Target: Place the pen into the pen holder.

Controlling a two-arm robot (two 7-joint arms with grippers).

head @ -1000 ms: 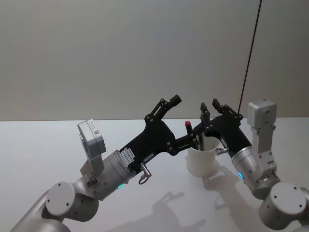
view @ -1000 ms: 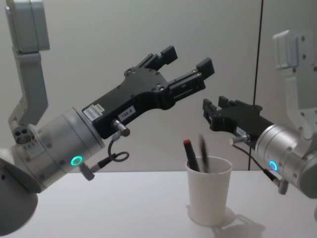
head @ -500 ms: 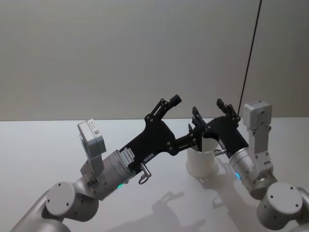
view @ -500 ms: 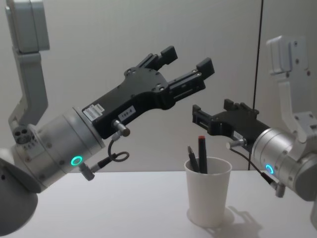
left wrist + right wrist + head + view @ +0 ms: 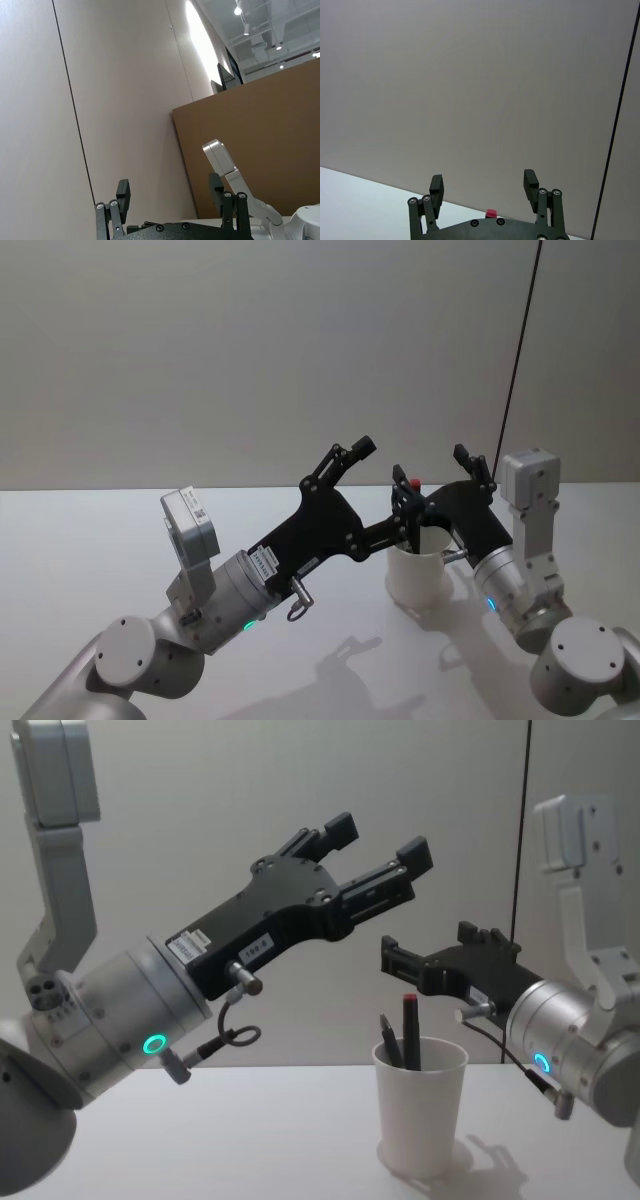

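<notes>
White counter [image 5: 200, 1140] | plain white paper cup [image 5: 420, 1105] holds red-capped black pen [image 5: 410, 1030] | left gripper [image 5: 375, 845] raised, jaws wide | right gripper [image 5: 430, 945] above cup, jaws wide, empty

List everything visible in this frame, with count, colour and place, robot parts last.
pen holder: one, plain white paper cup, upright on the table, right of centre.
pens: two standing inside the cup; one dark with a red cap, one dark and leaning.
table: one, white, under the cup.
cable: one, thin black, hanging down the wall on the right.
left gripper: black, open, raised above and left of the cup, holding nothing.
right gripper: black, open, in the air just above the cup, holding nothing.
</notes>
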